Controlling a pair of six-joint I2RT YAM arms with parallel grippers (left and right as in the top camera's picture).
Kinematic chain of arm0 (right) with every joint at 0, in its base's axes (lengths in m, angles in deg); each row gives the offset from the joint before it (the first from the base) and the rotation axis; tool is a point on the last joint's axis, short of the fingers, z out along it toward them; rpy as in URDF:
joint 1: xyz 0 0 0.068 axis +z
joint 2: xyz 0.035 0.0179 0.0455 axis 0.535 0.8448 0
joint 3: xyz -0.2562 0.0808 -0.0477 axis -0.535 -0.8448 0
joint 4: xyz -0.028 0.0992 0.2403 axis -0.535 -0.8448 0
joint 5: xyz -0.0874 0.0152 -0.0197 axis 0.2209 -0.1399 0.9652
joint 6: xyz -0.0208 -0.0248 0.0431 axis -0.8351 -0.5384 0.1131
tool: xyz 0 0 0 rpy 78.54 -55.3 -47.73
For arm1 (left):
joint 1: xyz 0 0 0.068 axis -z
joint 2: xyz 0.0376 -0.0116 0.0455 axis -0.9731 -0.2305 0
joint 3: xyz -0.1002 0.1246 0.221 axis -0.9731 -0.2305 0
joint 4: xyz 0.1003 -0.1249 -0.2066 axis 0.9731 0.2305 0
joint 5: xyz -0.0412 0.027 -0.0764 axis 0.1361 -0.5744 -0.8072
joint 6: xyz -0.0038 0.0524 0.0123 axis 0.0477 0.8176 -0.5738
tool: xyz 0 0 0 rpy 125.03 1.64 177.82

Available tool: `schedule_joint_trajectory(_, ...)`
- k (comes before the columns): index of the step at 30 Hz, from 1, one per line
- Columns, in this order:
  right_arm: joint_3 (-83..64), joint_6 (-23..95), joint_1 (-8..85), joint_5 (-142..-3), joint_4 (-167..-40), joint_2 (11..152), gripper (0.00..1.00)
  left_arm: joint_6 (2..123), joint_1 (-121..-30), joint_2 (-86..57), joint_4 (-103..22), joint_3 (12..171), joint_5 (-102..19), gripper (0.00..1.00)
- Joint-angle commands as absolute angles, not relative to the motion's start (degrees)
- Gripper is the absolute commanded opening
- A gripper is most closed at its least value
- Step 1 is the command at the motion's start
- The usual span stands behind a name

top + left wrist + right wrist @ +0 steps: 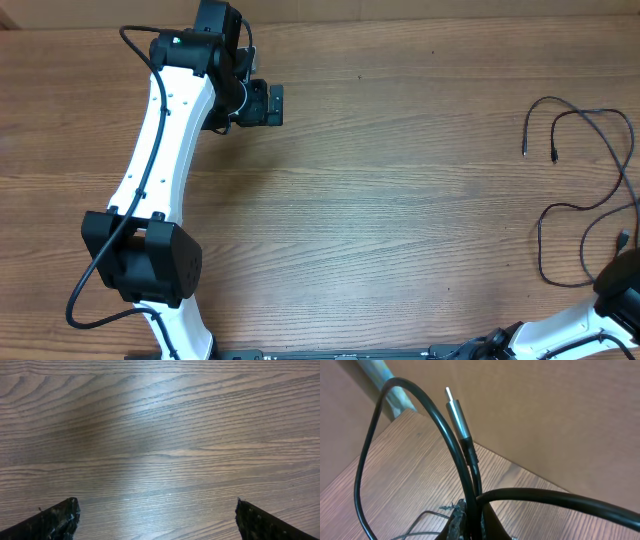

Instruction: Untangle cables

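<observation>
The thin black cables (540, 245) lie in loose loops at the table's far right, with two small plug tips (524, 150) pointing toward the front. My right gripper (622, 262) is at the right edge, at the lower end of the loops. In the right wrist view it (471, 506) is shut on black cords, one ending in a silver plug (456, 410) that sticks up, and another cord (555, 497) crosses in front. My left gripper (262, 103) is far from the cables at the back left; it (155, 512) is open and empty over bare wood.
The wooden table (400, 200) fills the view. The left arm (160, 150) stretches along the left side. A brown wall (545, 410) stands behind the table's right edge.
</observation>
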State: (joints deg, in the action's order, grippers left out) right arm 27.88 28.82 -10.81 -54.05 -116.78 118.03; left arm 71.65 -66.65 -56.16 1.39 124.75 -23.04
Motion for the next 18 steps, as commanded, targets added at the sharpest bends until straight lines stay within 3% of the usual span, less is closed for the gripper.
schedule_joint_trajectory(1,27.8,29.2,-11.2,-55.1,-116.6,116.9,0.77,71.3,-66.9,-56.3,1.3,124.6,-23.7,1.0)
schedule_joint_trajectory(2,27.8,29.3,-11.2,-55.6,-116.6,116.9,1.0,71.3,-66.9,-56.3,1.3,124.6,-23.7,1.0)
schedule_joint_trajectory(18,27.8,29.4,-11.1,-68.4,-120.6,116.9,1.0,71.3,-66.9,-56.3,1.4,124.6,-23.7,1.0)
